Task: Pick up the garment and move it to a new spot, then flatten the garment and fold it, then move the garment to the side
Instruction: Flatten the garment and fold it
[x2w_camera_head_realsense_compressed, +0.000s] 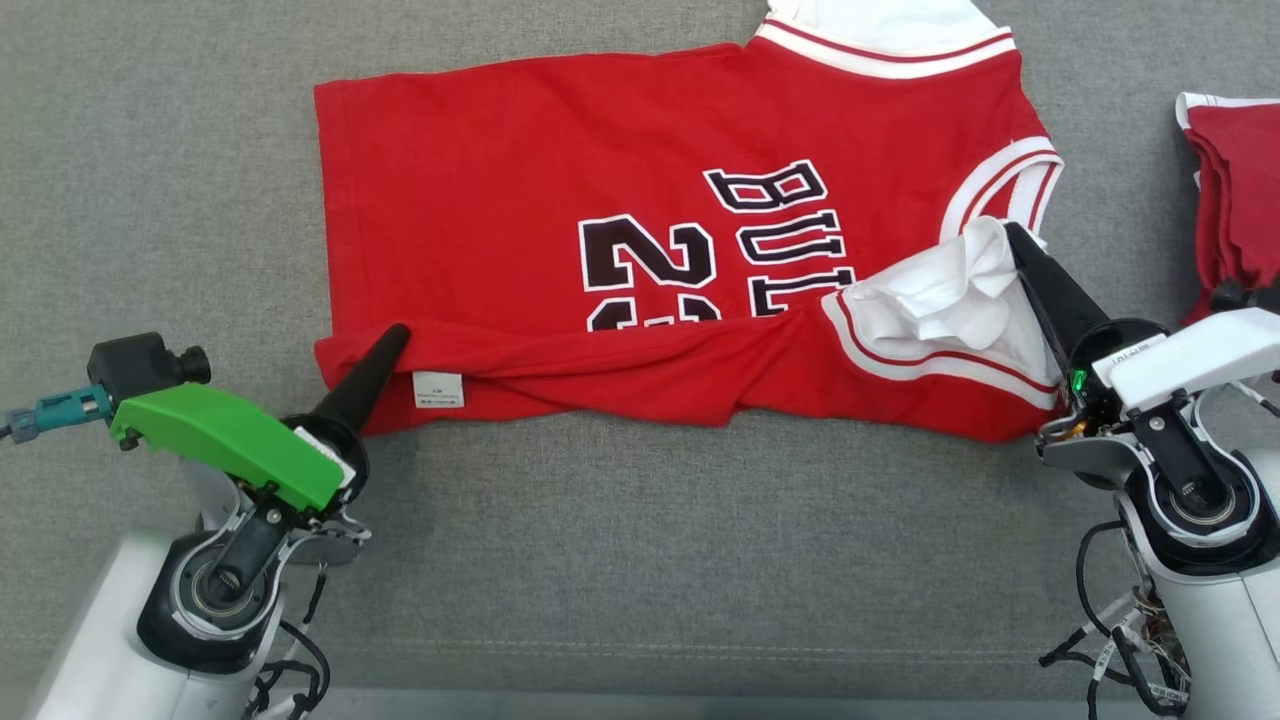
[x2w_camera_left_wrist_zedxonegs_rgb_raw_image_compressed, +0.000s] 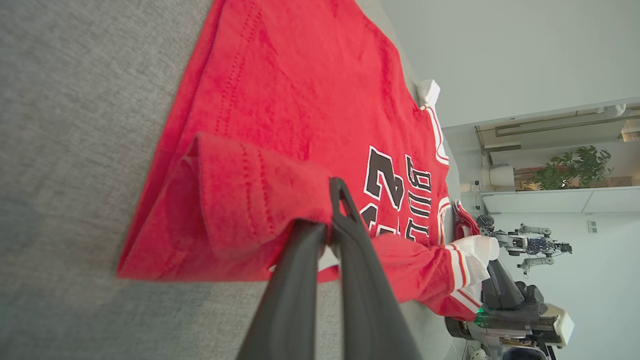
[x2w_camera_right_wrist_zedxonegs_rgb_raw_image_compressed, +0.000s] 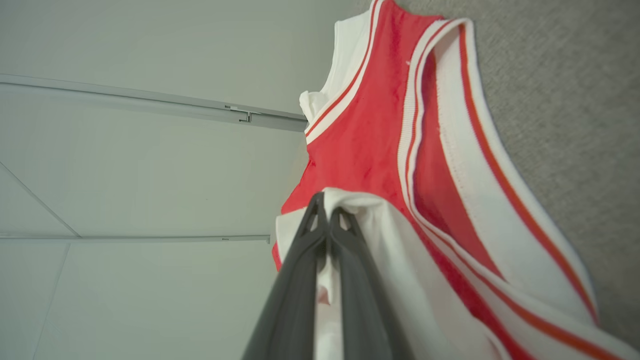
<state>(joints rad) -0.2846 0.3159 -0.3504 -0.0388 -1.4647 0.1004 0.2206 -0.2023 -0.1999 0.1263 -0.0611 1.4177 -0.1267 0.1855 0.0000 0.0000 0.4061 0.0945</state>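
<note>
Head view and the two wrist views. We see a red jersey (x2w_camera_head_realsense_compressed: 520, 200) with white trim and black lettering spread across the upper middle of the head view on a grey cloth-covered bench (x2w_camera_head_realsense_compressed: 640, 550), its hem toward the left of the frame and its shoulder straps toward the right. The edge of the jersey nearest the bottom of the frame is turned over onto the rest, forming a rumpled red band that hides the lower part of the lettering; a small white label (x2w_camera_head_realsense_compressed: 438, 388) shows on this band. The left pincer (x2w_camera_head_realsense_compressed: 397, 333), at the lower left of the frame, is clenched on the turned-over hem corner; in the left wrist view the left pincer (x2w_camera_left_wrist_zedxonegs_rgb_raw_image_compressed: 325, 210) has red cloth of the jersey (x2w_camera_left_wrist_zedxonegs_rgb_raw_image_compressed: 300, 75) pinched between its dark fingers (x2w_camera_left_wrist_zedxonegs_rgb_raw_image_compressed: 360, 260). The right pincer (x2w_camera_head_realsense_compressed: 1012, 232), at the right of the frame, grasps a bunched white fold at the armhole; in the right wrist view the right pincer (x2w_camera_right_wrist_zedxonegs_rgb_raw_image_compressed: 327, 207) is closed on that white cloth, with the jersey (x2w_camera_right_wrist_zedxonegs_rgb_raw_image_compressed: 365, 140) hanging from it against the bench (x2w_camera_right_wrist_zedxonegs_rgb_raw_image_compressed: 575, 100). A second red garment (x2w_camera_head_realsense_compressed: 1240, 200) lies at the right edge of the head view, apart from the jersey.
</note>
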